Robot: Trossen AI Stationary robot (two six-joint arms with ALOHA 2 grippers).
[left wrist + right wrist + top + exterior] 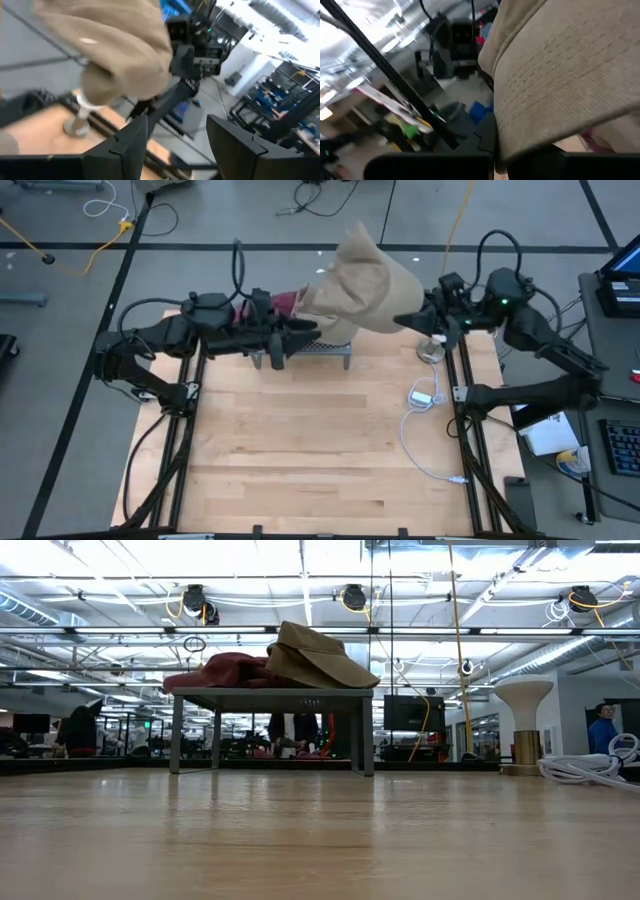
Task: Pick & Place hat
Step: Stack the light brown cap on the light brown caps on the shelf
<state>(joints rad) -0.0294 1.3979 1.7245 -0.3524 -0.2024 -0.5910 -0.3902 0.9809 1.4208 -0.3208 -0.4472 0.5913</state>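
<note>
A tan bucket hat (360, 285) hangs in the air over the table's far side, between my two arms. My right gripper (405, 320) is shut on it from the right; in the right wrist view the stitched brim (560, 85) fills the right half of the picture. My left gripper (305, 330) stands open just left of the hat, level, with nothing between its fingers (132, 145). In the left wrist view the hat (110, 55) shows ahead. Neither arm appears in the low view. My right gripper pinches the hat's brim at its edge (505, 152) between its two fingers. The fingers come in about level from the table's right side. The hat is lifted clear of the table and spreads from the fingers toward the left arm.
A grey rack (270, 700) at the far middle carries a maroon hat (225, 670) with another tan hat (320, 655) lying on it. A white mushroom-shaped stand (525, 700) is at the far right, with a white cable (425, 395) beside it. The near wooden table (300, 460) is bare.
</note>
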